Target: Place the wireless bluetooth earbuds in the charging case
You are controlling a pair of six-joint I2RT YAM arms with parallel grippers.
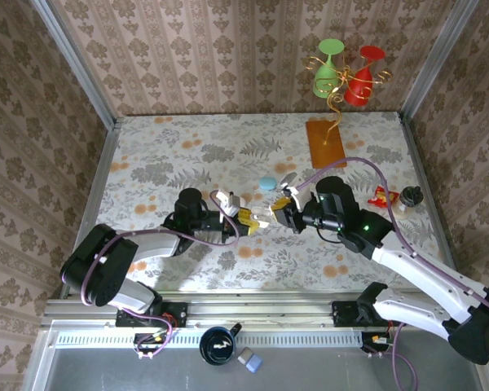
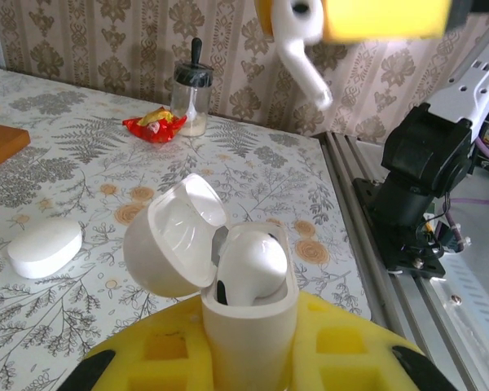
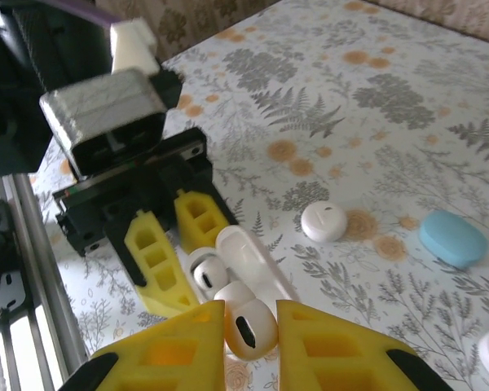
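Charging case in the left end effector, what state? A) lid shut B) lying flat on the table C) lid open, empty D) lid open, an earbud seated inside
D: the charging case has its lid swung open, and a white earbud sits in it.

White earbud [image 3: 246, 330] pinched between the yellow fingers [image 3: 167, 354] of the right gripper [image 3: 248, 314], open charging case [image 3: 248, 257] held just beyond the fingertips by the left gripper [image 3: 191, 257], second earbud [image 3: 205, 273] seated inside, round white case [image 3: 323, 221] and blue oval case [image 3: 452, 239] laid farther off, right of the fingers
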